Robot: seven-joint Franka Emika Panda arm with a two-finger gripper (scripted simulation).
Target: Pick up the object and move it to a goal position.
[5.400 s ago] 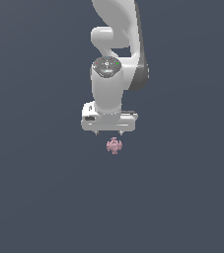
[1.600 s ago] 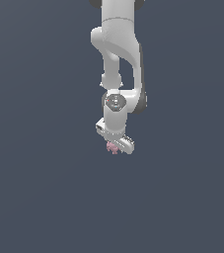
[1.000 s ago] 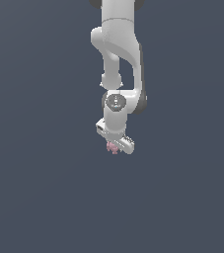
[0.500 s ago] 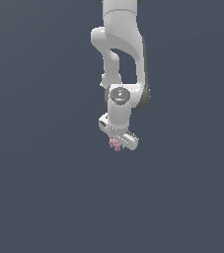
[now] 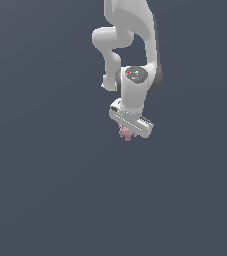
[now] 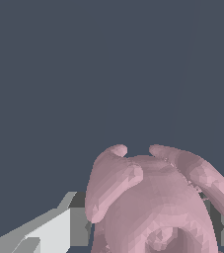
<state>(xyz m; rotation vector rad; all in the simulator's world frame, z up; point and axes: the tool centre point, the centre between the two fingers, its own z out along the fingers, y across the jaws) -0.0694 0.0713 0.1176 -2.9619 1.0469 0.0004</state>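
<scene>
Just beneath my white end effector (image 5: 128, 131), pinched between its fingers for carrying, hangs the small pink knobby lump (image 5: 126, 133).

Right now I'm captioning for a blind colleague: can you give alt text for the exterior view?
A white robot arm hangs down against a plain dark grey background, its pincer closed around a tiny pink knobby lump that pokes out beneath it. Nothing else appears.

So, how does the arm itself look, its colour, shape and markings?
The arm is glossy white with rounded, bulging links and dark bands at the joints. A grey disc with small coloured marks sits on the wrist. The gripper is a white bar; no cables show.
</scene>
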